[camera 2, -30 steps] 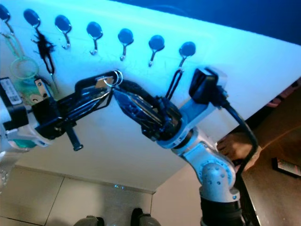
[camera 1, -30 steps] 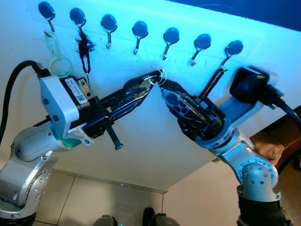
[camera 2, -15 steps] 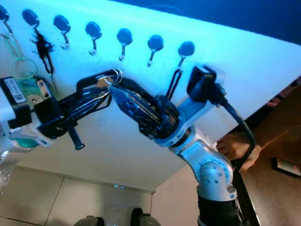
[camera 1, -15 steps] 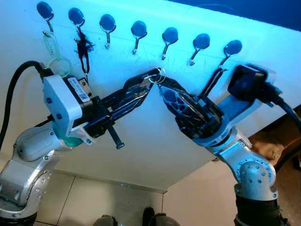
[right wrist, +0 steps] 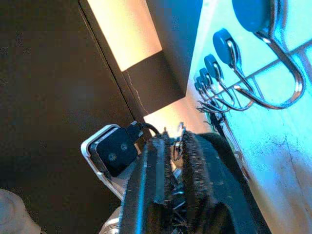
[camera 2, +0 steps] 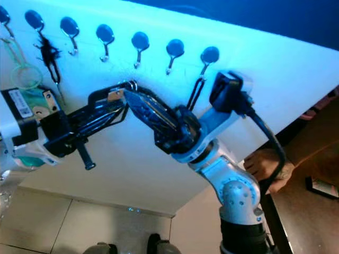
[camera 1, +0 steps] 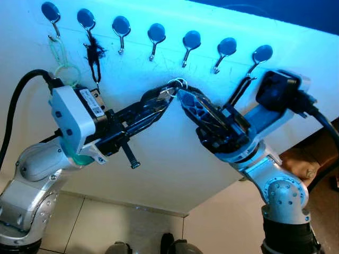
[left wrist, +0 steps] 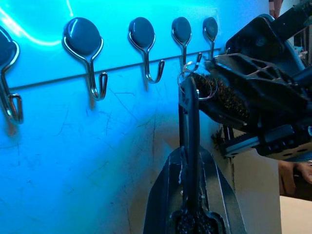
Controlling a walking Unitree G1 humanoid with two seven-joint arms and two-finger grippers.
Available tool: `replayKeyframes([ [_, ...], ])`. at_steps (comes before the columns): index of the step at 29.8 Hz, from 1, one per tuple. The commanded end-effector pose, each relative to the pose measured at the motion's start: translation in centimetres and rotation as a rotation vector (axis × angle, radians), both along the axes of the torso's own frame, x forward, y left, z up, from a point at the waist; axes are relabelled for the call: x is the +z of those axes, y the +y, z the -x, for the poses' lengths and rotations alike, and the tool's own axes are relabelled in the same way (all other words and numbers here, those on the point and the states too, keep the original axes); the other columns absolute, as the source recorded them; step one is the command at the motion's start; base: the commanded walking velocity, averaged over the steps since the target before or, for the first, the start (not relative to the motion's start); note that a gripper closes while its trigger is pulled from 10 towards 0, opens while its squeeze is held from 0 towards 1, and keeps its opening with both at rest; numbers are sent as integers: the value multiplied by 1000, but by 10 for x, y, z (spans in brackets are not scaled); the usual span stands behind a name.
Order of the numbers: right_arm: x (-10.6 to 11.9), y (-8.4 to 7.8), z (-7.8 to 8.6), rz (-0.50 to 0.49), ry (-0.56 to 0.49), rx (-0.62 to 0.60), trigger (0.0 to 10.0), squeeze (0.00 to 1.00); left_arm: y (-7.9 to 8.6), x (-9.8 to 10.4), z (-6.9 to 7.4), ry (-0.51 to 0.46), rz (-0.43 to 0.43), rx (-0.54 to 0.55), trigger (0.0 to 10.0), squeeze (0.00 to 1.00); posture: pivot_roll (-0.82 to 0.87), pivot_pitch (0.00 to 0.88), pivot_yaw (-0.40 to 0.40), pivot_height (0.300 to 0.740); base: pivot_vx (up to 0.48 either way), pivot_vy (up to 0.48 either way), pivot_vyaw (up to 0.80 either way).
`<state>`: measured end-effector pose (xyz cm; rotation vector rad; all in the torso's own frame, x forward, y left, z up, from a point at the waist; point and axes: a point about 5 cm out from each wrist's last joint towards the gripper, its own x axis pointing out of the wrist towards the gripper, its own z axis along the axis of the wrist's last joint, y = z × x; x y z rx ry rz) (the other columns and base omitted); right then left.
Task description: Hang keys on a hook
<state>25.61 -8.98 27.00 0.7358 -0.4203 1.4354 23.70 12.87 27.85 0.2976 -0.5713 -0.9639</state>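
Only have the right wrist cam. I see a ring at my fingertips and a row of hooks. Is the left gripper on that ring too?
Observer: Yes. The left gripper is shut on the key ring, and the right gripper meets it tip to tip there.
Operator: Where's the ring relative to the hooks?
Observer: Below the row, between the fourth hook and fifth hook counting from the robot's left. It isn't on any hook yet.
Operator: Which hooks are taken?
Observer: The first holds a green loop, the second a black cord, the seventh a black strap. The four between are bare.
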Motion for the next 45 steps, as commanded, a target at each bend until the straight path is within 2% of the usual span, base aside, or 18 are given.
replayKeyframes([
  [1,1,1,0,4,-5,-4,0,0,-4,-3,2,-1,-28,-21,10000,0,128,124,-54,740,0,0,0],
  [18,2,-1,-3,-4,-9,-33,0,0,1,1,-1,0,-6,1,10000,0,133,124,-47,740,0,0,0],
  [19,3,-2,-3,-10,-13,-33,0,0,1,1,0,22,-4,-20,10000,1000,133,124,-47,740,0,0,0],
  [22,5,-2,-3,-17,-19,-33,0,0,1,0,2,49,1,-51,10000,1000,134,124,-47,740,0,0,0],
  [28,7,-3,-4,-24,-26,-33,0,0,1,3,4,45,24,-66,10000,1000,137,123,-49,740,0,0,0],
  [39,8,-3,-4,-28,-31,-36,0,0,3,-1,4,66,2,-67,10000,1000,138,122,-46,740,0,0,0],
  [41,9,-5,-3,-30,-33,-48,0,0,11,-13,4,123,-53,-61,10000,1000,137,122,-45,740,0,0,0],
  [43,9,-5,-3,-30,-33,-48,0,0,11,-13,4,123,-53,-61,10000,1000,137,122,-45,740,0,0,0],
  [45,11,-7,-3,-36,-37,-65,0,0,23,-28,3,202,-92,-51,10000,1000,131,120,-41,740,0,0,0],
])
